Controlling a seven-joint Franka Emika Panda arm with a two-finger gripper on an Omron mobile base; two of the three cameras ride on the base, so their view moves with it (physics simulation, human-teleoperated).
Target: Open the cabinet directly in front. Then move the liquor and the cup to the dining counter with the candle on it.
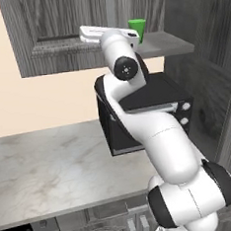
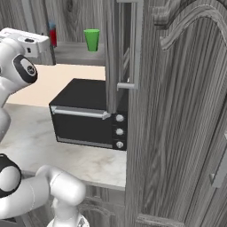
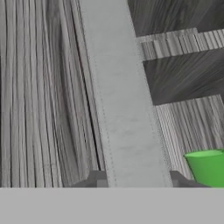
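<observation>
Though red label shows, liquor [image 2: 52, 35] writing illegible.

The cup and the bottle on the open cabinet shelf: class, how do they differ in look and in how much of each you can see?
The cup is plain bright green; the bottle shows red and blue. The cup stands in full view; the bottle is partly hidden behind the left cabinet door. The cup stands nearer the open door than the bottle. Both stand upright on the same shelf.
</observation>
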